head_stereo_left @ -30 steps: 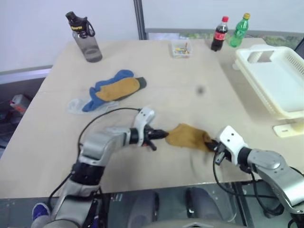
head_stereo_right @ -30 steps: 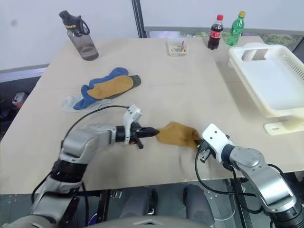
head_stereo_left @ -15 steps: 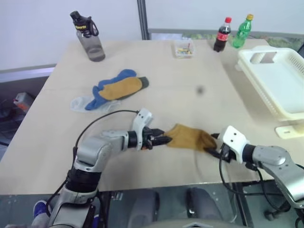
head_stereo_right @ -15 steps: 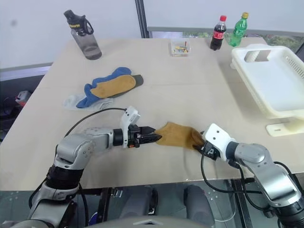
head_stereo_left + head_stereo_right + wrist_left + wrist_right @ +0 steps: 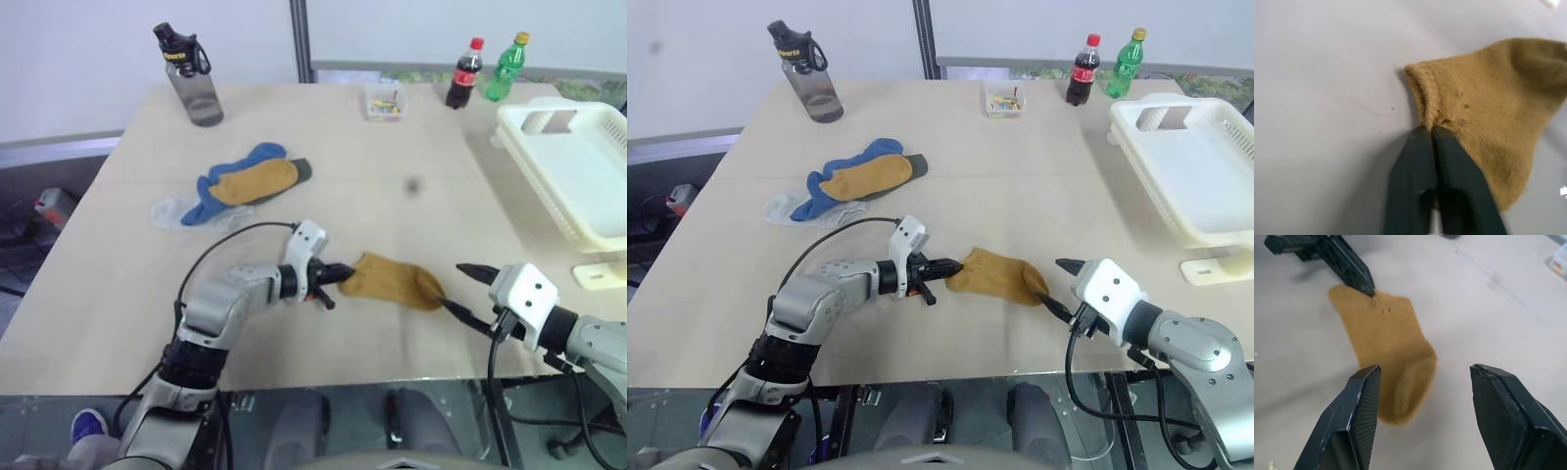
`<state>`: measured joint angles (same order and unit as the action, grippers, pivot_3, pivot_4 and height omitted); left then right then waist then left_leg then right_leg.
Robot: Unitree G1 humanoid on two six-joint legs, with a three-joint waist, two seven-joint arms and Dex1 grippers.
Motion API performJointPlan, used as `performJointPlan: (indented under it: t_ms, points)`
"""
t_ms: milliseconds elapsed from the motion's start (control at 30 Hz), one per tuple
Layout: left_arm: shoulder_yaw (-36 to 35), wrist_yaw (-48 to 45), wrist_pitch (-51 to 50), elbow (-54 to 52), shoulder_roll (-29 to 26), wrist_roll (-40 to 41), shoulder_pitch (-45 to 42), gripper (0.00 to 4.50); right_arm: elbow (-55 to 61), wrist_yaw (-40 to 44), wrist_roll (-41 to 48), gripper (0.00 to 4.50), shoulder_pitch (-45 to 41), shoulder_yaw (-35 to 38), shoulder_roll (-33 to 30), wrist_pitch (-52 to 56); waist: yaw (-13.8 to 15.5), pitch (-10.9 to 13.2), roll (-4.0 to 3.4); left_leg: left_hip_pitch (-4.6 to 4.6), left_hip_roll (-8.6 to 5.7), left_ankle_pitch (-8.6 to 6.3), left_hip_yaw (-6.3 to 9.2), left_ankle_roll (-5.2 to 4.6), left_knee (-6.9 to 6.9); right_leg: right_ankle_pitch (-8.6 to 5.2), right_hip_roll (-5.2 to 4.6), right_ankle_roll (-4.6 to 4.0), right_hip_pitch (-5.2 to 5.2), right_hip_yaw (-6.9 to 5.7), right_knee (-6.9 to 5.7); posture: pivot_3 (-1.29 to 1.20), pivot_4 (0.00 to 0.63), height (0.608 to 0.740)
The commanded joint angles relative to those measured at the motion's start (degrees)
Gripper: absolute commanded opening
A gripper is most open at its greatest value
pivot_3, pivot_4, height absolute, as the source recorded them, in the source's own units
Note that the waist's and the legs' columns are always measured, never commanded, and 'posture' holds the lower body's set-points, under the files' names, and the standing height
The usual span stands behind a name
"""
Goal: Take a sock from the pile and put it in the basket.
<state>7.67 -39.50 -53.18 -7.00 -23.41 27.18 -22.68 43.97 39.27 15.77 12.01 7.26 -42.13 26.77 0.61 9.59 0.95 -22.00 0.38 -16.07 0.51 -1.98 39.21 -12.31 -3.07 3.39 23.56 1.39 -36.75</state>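
Left end effector [image 5: 939, 266] pinches the mustard sock [image 5: 997, 275] by its cuff; right end effector [image 5: 1059, 286] hangs spread beside the toe. It looks light, limp and floppy, so that cuff edge is the sensible hold.

On the table [image 5: 1038, 176] before me a lone sock [image 5: 997, 275] lies between my left gripper [image 5: 955, 266] and right gripper [image 5: 1061, 286], the pile [image 5: 847, 183] behind-left, the basket [image 5: 1185, 166] far right, bottles along the back edge.
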Motion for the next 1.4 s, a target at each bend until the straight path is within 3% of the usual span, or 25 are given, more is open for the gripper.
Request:
performJointPlan:
  t_ms: [33,133,233,300,367,467,533,667,767,867,933,1033,1167,1300,1400]
  points:
    - [-9.0,-3.1,-5.4,0.6,-1.9,7.9,-0.5,0.04,2.2,-1.1,-0.2,2.99,0.5,0.4,0.8,-1.1,-0.2,0.0,0.02,-0.01,0.0,0.0,0.0,0.0,0.0,0.0,0.0,0.0,0.02,0.0,0.0,0.0,0.15,0.74]
    - [-15.5,-8.3,-8.3,1.5,-9.1,12.7,-2.9,0.04,2.5,-1.4,0.1,2.99,1.1,0.9,1.3,-1.1,-0.6,0.1,0.09,-0.05,0.05,0.0,0.05,0.0,0.0,-0.01,0.06,-0.01,0.1,-0.05,-0.04,0.0,0.15,0.74]
    - [-15.9,-14.4,-11.0,1.6,-20.7,13.4,-6.3,0.04,2.6,-2.0,0.5,2.99,1.7,1.3,2.1,-1.2,-0.9,0.2,0.13,-0.06,0.09,0.0,0.1,0.0,-0.01,-0.08,0.1,-0.06,0.11,-0.12,-0.05,0.0,0.15,0.74]
    - [-14.9,-18.8,-20.8,2.1,-28.2,18.4,-13.7,0.04,2.6,-2.5,0.3,2.99,1.9,1.2,2.6,-1.2,-1.0,0.3,0.3,-0.1,0.06,0.0,0.08,0.01,-0.01,-0.18,0.08,-0.06,0.11,-0.11,-0.04,0.0,0.15,0.74]
    - [-13.2,-21.7,-27.3,2.5,-31.0,22.3,-21.4,0.04,2.7,-3.2,0.0,2.99,2.0,0.9,3.1,-1.1,-0.4,0.4,0.49,-0.11,0.06,0.0,0.1,0.0,0.01,-0.21,-0.02,-0.02,0.09,-0.13,-0.01,0.0,0.15,0.74]
    - [-5.7,-19.2,-27.0,-0.2,-29.3,19.1,-26.0,0.04,3.0,-4.5,-0.4,2.99,2.1,0.7,4.0,-0.7,0.1,0.2,0.17,-0.32,0.01,0.0,0.15,-0.01,0.07,-0.13,-0.1,0.14,0.15,-0.2,0.15,0.0,0.15,0.74]
    - [-0.4,-13.9,-28.5,-1.7,-24.2,16.8,-25.8,0.04,3.3,-5.6,-0.7,2.99,2.4,0.7,4.5,0.0,0.2,0.2,0.04,-0.19,-0.13,-0.03,0.02,-0.05,0.02,-0.09,-0.19,0.24,0.07,-0.04,0.11,0.0,0.15,0.74]
    - [5.6,-4.8,-29.1,-0.4,-10.1,13.1,-23.2,0.04,5.0,-7.2,-1.4,2.99,5.2,1.6,5.0,0.9,0.2,0.3,0.27,-0.33,-0.16,-0.03,0.11,-0.05,0.05,-0.08,-0.15,0.23,0.13,-0.13,0.07,0.0,0.15,0.74]
    - [11.3,0.4,-22.6,4.3,-0.2,7.5,-21.1,0.04,6.8,-8.2,-1.8,2.99,7.9,2.7,5.5,1.4,-0.1,0.4,0.34,-0.7,-0.13,-0.01,0.13,-0.02,0.18,-0.06,-0.08,0.22,0.53,-0.09,-0.03,0.0,0.15,0.74]
    - [12.3,2.3,-19.2,9.0,7.6,5.7,-19.6,0.87,8.7,-9.4,-0.8,2.99,10.1,3.2,6.9,3.2,-0.1,0.3,0.29,-0.62,-0.13,-0.01,0.11,-0.03,0.15,-0.06,-0.07,0.21,0.51,-0.05,-0.06,0.0,0.15,0.74]
    - [12.7,2.3,-17.4,8.9,10.0,5.2,-18.7,1.78,9.6,-10.0,1.3,2.99,10.8,3.2,7.8,6.8,0.1,0.3,0.28,-0.61,-0.12,-0.02,0.12,-0.04,0.16,-0.06,-0.05,0.2,0.49,-0.08,-0.06,0.0,0.15,0.74]
    - [9.4,1.0,-15.3,7.9,9.8,5.8,-18.7,3.15,10.7,-12.4,4.6,2.99,8.8,3.1,9.8,12.8,0.0,0.3,0.28,-0.51,-0.11,-0.02,0.12,-0.04,0.17,-0.06,-0.08,0.19,0.4,-0.07,-0.06,0.0,0.15,0.74]
    - [1.8,-9.5,-4.5,1.7,1.4,8.9,-14.2,3.15,9.7,-18.0,6.0,2.99,-0.8,-2.2,13.7,21.5,-1.7,0.3,0.21,-0.36,0.03,-0.01,0.01,-0.03,0.14,-0.06,0.02,-0.15,0.41,0.03,-0.1,0.0,0.15,0.74]
    - [0.6,-18.4,10.4,2.5,-9.2,2.6,-8.7,3.15,6.4,-21.8,5.3,2.99,-7.7,-8.0,17.8,25.5,-1.4,0.3,0.15,-0.26,0.07,0.0,0.06,-0.01,-0.02,-0.11,0.06,-0.28,0.4,-0.01,-0.16,0.0,0.15,0.74]
    - [0.8,-18.7,17.7,5.2,-12.0,-1.5,-5.1,3.15,1.6,-21.8,3.9,2.99,-10.5,-11.5,18.9,24.8,-1.1,0.3,0.12,-0.29,0.01,0.0,-0.01,-0.01,-0.05,-0.12,-0.02,-0.27,0.42,0.04,-0.08,0.0,0.15,0.74]
